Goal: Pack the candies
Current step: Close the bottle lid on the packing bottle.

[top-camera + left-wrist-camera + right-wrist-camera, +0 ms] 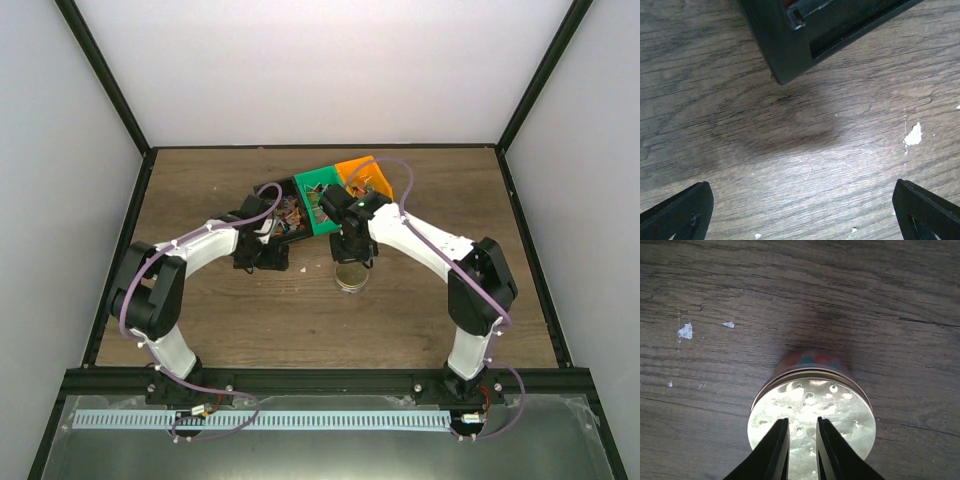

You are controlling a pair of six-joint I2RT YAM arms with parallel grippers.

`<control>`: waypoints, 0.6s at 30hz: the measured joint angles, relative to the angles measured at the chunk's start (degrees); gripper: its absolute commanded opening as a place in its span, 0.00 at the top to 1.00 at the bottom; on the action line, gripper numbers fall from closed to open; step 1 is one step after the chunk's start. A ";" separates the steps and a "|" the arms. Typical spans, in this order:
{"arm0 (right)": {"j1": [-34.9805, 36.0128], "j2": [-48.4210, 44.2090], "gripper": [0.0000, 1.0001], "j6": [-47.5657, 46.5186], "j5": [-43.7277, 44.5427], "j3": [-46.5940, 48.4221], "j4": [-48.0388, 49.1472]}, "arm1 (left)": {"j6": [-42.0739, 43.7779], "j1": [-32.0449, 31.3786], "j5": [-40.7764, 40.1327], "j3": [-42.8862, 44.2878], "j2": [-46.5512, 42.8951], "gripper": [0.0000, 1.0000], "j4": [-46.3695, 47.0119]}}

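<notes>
Several candies (292, 212), tiny and mixed in colour, lie in the black bin (276, 190). A round jar (350, 277) with a shiny dimpled metal lid (840, 410) stands on the wood in front of the bins. Coloured candies (815, 360) show blurred through its side. My right gripper (802, 419) hangs straight over the lid. Its jaws are almost together, with a narrow gap and nothing between them. My left gripper (801, 185) is wide open just above bare wood, beside a corner of the black bin (840, 30).
A green bin (322, 184) and an orange bin (365, 178) stand in a row with the black one at the back middle. White flecks (913, 135) mark the wooden table (200, 320). Black frame posts and pale walls enclose it.
</notes>
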 measured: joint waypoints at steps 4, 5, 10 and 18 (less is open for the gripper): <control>-0.66 0.00 0.81 -0.13 -1.18 -1.95 1.60 | -0.02 0.00 0.11 -0.13 0.00 0.00 0.17; -0.70 0.02 0.81 -0.13 -1.44 -2.29 1.73 | -0.02 0.00 0.11 -0.15 0.00 0.00 0.17; -0.74 0.02 0.80 -0.15 -2.29 -3.32 3.06 | -0.02 0.00 0.07 -0.15 0.00 0.00 0.13; -0.81 0.02 0.78 -1.01 -3.15 -5.79 5.44 | -0.11 0.00 -0.04 -0.15 0.00 0.00 -0.11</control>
